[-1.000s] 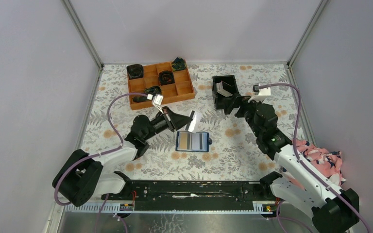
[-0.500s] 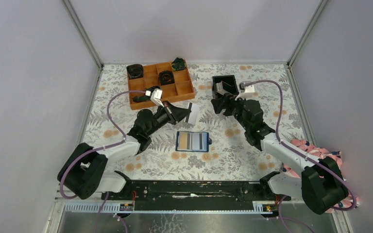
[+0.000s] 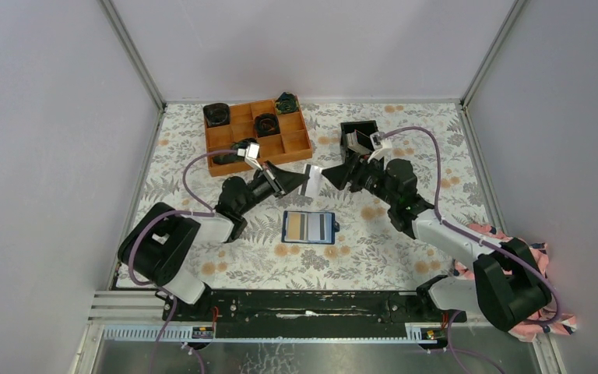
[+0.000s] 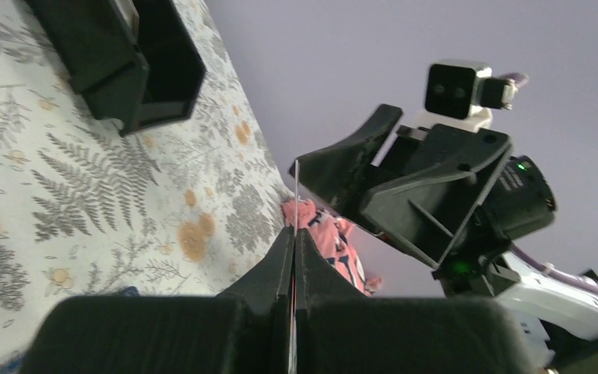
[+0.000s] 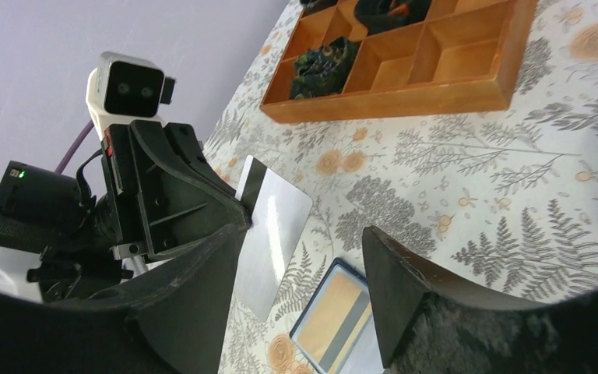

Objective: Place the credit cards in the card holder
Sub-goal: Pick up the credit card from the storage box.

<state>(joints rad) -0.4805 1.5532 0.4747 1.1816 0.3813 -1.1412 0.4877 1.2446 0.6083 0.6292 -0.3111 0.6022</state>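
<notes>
Across the floral table [image 3: 405,234], the biggest items sit at the far side: the orange compartment tray [image 3: 258,132] and the black bin [image 3: 358,137]. Closer to the arm bases, between them, the navy card holder [image 3: 309,227] lies open and flat, its long axis left to right in the top view, with yellow-orange and grey cards showing inside.

Above the table, just beyond the holder, the left gripper [image 3: 299,181] is clamped tight on one edge of a silver-grey card [image 5: 274,234]. The right gripper [image 5: 300,261] faces it with its claw spread, one finger on each side of the card and not gripping it.

We judge this to be a handover, and the pinch on thin plastic is its weak point. If the right jaws close off-centre, they could twist or bend the card. If the left lets go too early, the card drops flat on the cloth, where it is hard to lift. The two grippers are also close enough to knock fingers.

The card stands on edge, its long axis running up and down. Its broad face is turned to the right wrist camera, and its thin edge [image 4: 296,202] to the left one.
</notes>
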